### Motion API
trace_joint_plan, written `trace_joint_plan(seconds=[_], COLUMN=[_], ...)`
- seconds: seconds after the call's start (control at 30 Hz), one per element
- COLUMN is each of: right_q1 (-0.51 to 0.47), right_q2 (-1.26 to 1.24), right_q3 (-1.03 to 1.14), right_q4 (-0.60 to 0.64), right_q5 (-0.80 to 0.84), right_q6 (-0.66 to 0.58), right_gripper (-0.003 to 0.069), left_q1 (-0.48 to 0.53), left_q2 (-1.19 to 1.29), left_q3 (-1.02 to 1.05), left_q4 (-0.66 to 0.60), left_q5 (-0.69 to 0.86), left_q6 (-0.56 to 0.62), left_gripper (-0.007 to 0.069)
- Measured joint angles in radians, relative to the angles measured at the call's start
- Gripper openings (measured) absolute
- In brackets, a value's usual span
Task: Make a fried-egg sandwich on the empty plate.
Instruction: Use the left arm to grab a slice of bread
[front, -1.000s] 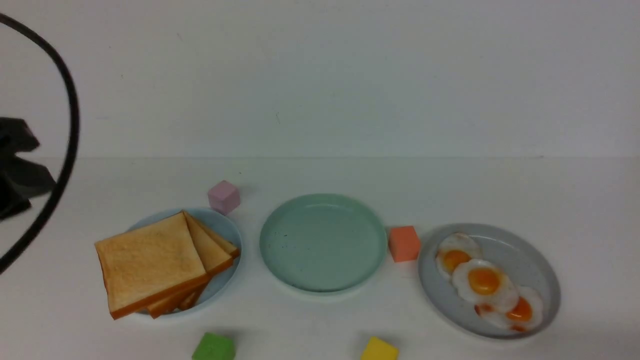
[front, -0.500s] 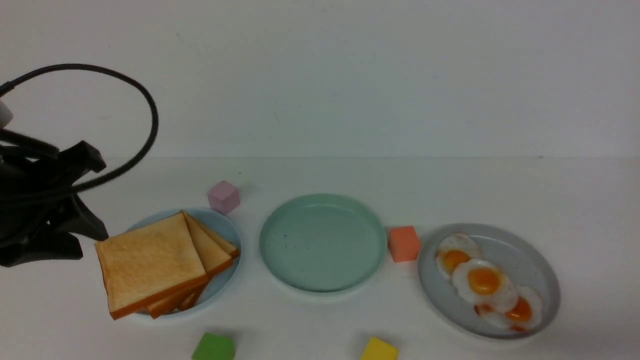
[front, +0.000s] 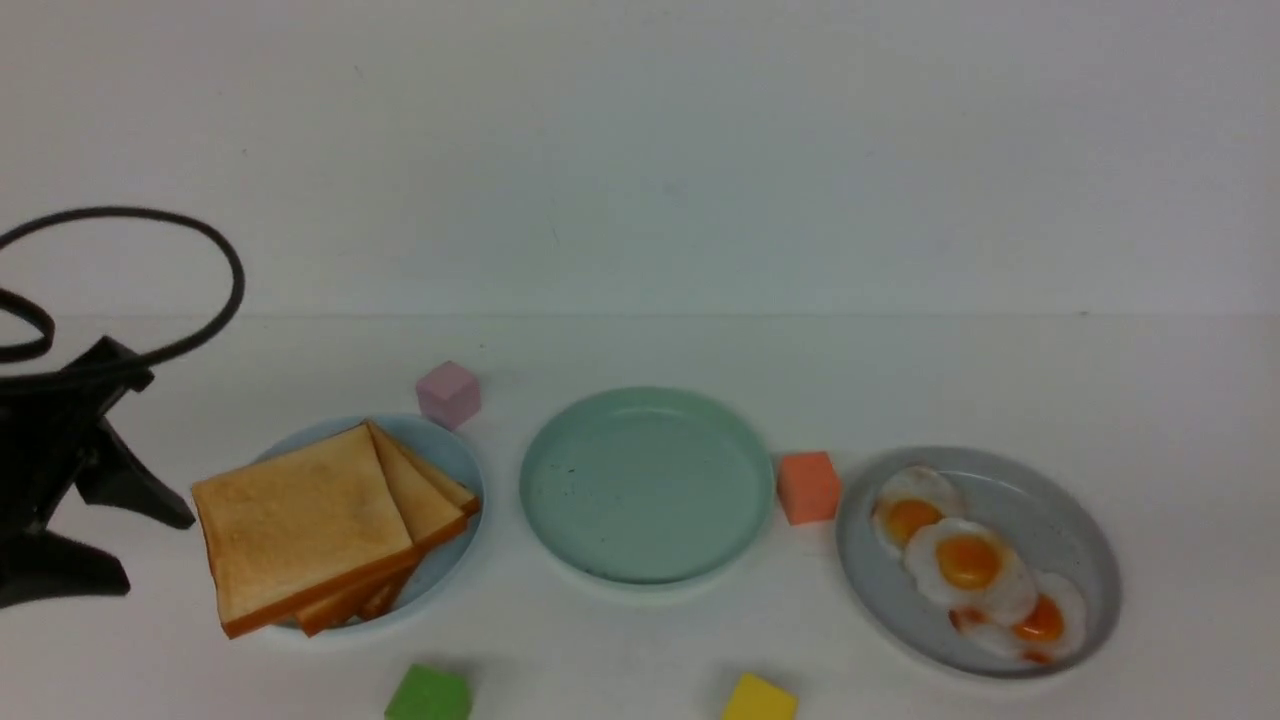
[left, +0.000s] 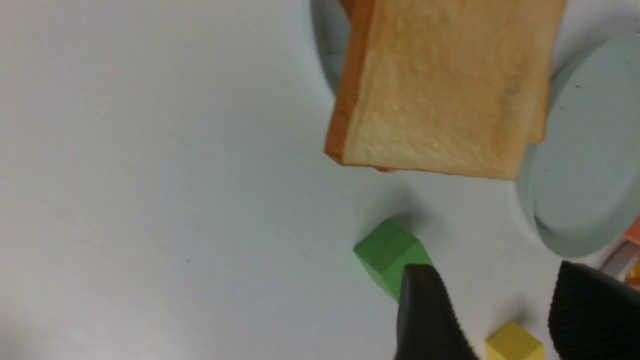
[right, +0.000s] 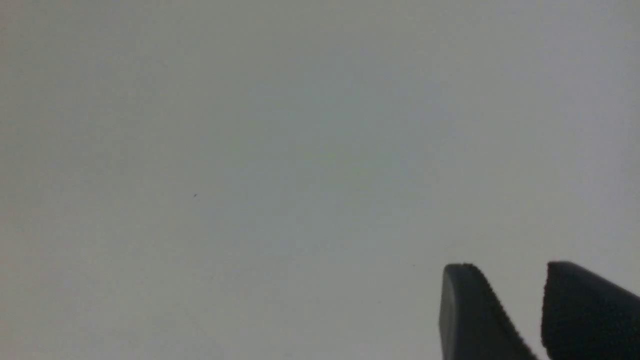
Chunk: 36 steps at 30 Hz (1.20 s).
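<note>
The empty mint-green plate (front: 645, 485) sits at the table's middle and also shows in the left wrist view (left: 585, 165). A pile of plain toast slices (front: 300, 520) lies on a pale blue plate (front: 455, 460) to its left. Three fried eggs (front: 967, 562) lie on a grey plate (front: 1090, 540) at the right. No fried-egg sandwich is in view. My left gripper (front: 158, 552) is open and empty, just left of the toast pile (left: 440, 85); its jaws stand well apart (left: 495, 270). My right gripper (right: 507, 267) is open over bare white surface and is outside the front view.
A pink cube (front: 447, 393) stands behind the toast plate. An orange cube (front: 808, 487) sits between the mint and grey plates. A green cube (front: 428, 694) and a yellow cube (front: 758, 699) sit near the front edge, and both show near the left fingers (left: 390, 252) (left: 514, 342).
My left arm came in from the left edge toward the toast pile, then dropped lower beside it. Plates, toast, eggs and cubes have not moved.
</note>
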Motion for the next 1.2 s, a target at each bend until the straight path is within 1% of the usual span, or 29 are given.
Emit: trace_joint_plan(seconds=[0.03,0.07,0.1,0.13,0.2,0.23,0.37,0.43,0.47,0.5,0.57,0.67,0.8,0.9,1.0,1.1,1.13,1.2], right_q1=[0.000,0.000,0.002,0.003,0.029,0.043,0.090,0.118,0.124,0.134,0.144,0.150,0.150,0.150,0.150,0.150,0.150,0.150], right_q2=[0.080,0.080,0.161,0.170,0.241,0.250,0.251,0.251,0.251,0.251,0.251,0.251,0.251,0.251,0.251,0.251,0.251,0.251], right_q3=[-0.140,-0.154,-0.251,-0.269,-0.318,-0.318,-0.300,-0.294,-0.293,-0.292,-0.291,-0.290,-0.290,-0.290,-0.290,-0.290,-0.290,-0.290], right_q4=[-0.002,-0.002,-0.003,-0.003,-0.003,-0.003,-0.003,-0.003,0.000,0.001,0.006,0.017,0.036,0.046,0.047,0.047,0.047,0.046], right_q5=[0.158,0.158,0.301,0.314,0.392,0.395,0.384,0.398,0.404,0.412,0.423,0.430,0.431,0.431,0.431,0.431,0.431,0.431], right_q6=[0.000,0.000,0.000,0.000,-0.002,-0.002,-0.003,-0.003,-0.003,-0.003,-0.004,-0.004,-0.004,-0.004,-0.004,-0.004,-0.004,-0.004], right_gripper=[0.0242,0.0242,0.0242,0.0242,0.0242,0.0242,0.0242,0.0242,0.0242,0.0242,0.0242,0.0242,0.0242,0.0242,0.0242,0.0242,0.0242,0.0242], left_q1=[0.000,0.000,0.000,0.000,0.000,0.000,0.000,0.000,0.000,0.000,0.000,0.000,0.000,0.000,0.000,0.000,0.000,0.000], left_q2=[0.000,0.000,0.000,0.000,0.012,0.021,0.075,0.111,0.119,0.134,0.157,0.187,0.206,0.222,0.253,0.279,0.280,0.284], left_q3=[0.035,0.035,0.067,0.071,0.126,0.144,0.196,0.203,0.203,0.203,0.203,0.203,0.203,0.203,0.203,0.203,0.203,0.203], left_q4=[0.010,0.010,0.012,0.012,-0.004,-0.017,-0.126,-0.240,-0.275,-0.312,-0.353,-0.353,-0.324,-0.328,-0.361,-0.404,-0.407,-0.436], left_q5=[-0.057,-0.063,-0.113,-0.119,-0.203,-0.226,-0.314,-0.351,-0.359,-0.368,-0.377,-0.393,-0.402,-0.417,-0.435,-0.438,-0.439,-0.443], left_q6=[-0.002,-0.002,-0.002,-0.002,0.001,0.009,0.131,0.284,0.324,0.397,0.466,0.496,0.495,0.493,0.493,0.529,0.533,0.575], left_gripper=[0.0423,0.0427,0.0458,0.0458,0.0474,0.0475,0.0479,0.0479,0.0479,0.0479,0.0479,0.0479,0.0479,0.0479,0.0456,0.0385,0.0378,0.0279])
